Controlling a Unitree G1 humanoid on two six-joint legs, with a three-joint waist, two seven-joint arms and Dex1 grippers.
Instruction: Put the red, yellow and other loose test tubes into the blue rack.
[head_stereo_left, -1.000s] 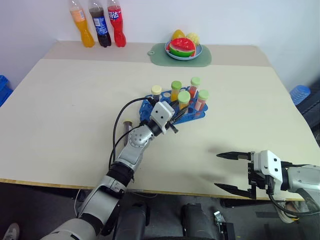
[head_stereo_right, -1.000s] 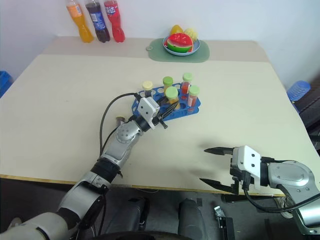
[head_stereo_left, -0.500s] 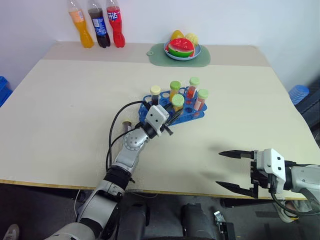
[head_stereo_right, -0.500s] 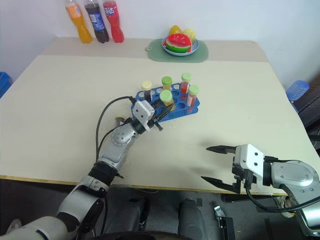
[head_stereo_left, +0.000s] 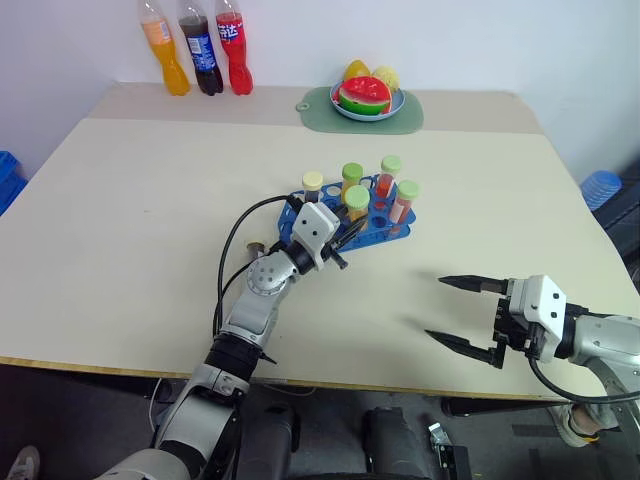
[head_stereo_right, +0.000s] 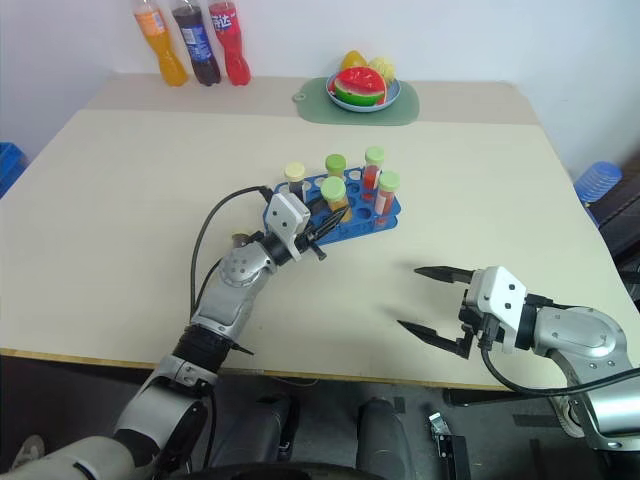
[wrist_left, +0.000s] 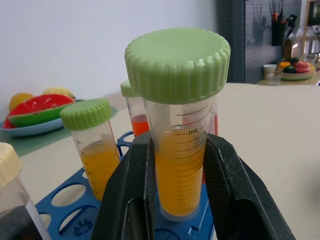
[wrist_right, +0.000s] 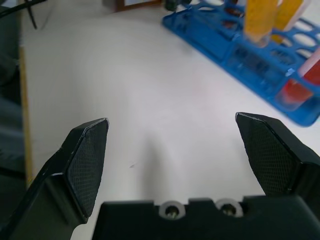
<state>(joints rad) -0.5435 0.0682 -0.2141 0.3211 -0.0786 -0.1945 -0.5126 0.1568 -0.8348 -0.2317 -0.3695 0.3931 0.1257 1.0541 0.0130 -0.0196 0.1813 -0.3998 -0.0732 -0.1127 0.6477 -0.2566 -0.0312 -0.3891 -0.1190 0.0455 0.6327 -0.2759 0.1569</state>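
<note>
yellow tube (wrist_left: 178, 150) | left pincer (wrist_left: 175, 200) clamps it upright over blue rack (head_stereo_left: 375, 222) | right pincer (head_stereo_left: 452, 312) agape, level

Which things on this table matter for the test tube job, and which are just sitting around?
Job:
- blue rack
- yellow tube held in the left end effector
- loose tube on the table beside the left arm

Lying about:
- three soda bottles
- fruit plate on a green mat
</note>
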